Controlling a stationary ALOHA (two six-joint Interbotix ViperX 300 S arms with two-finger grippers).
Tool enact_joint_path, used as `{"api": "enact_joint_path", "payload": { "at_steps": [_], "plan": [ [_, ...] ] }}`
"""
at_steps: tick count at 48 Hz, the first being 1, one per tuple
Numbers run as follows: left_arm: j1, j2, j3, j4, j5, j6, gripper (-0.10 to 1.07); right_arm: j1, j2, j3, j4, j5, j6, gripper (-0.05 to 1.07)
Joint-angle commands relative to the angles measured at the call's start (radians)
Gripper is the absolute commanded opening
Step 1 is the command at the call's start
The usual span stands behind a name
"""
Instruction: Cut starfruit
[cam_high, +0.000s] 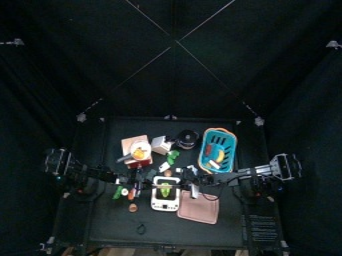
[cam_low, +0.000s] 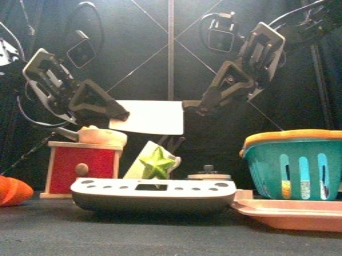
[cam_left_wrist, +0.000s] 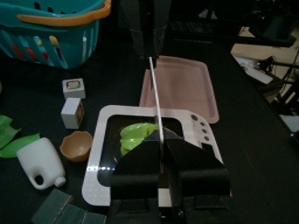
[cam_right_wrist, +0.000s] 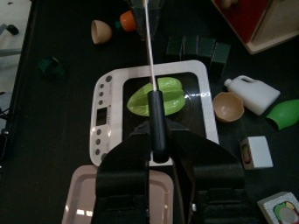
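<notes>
Cutting board (cam_low: 154, 190): white, near the middle of the table, behind the pink tray's near edge in the front view.
Starfruit (cam_right_wrist: 163, 94): bright green, lying on the board's middle. From the front it is seen end-on, its star shape showing.
Right gripper (cam_right_wrist: 156, 144): fingers clamped on the black handle of a knife (cam_right_wrist: 156, 118), which hangs above the fruit.
Blade (cam_right_wrist: 149, 44): seen edge-on as a thin pale line, running from the handle across the board toward the left arm.
Left gripper (cam_left_wrist: 162, 150): over the board's left part, in line with the blade. Whether it grips anything cannot be told.
Neighbours: pink tray (cam_low: 287, 212) just right of the board, teal basket (cam_low: 297, 160) beyond it, red box (cam_low: 80, 165) to the left.
Step in hand: probably passing the knife from the left gripper to the right.
Doing the cut well: cross the fruit's long axis squarely, come straight down, and keep the handle from twisting in the grip.
Risk: a ribbed fruit may roll or skid under the edge, so steadying it with the free arm would help.
</notes>
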Motion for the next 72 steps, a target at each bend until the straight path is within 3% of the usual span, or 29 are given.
{"api": "enact_joint_path", "payload": {
  "at_steps": [1,57,72],
  "plan": [
    [-0.006,0.003,-0.028,-0.002,-0.006,0.002,0.35,-0.011,-0.005,-0.011,0.000,-0.003,-0.002,0.48],
    [0.003,0.041,-0.029,-0.029,-0.006,0.006,0.35,-0.020,0.028,-0.028,-0.017,-0.008,-0.003,0.48],
    [0.003,0.063,-0.040,-0.028,0.034,0.005,0.35,-0.026,0.046,-0.032,-0.028,-0.008,-0.003,0.48]
  ]
}}
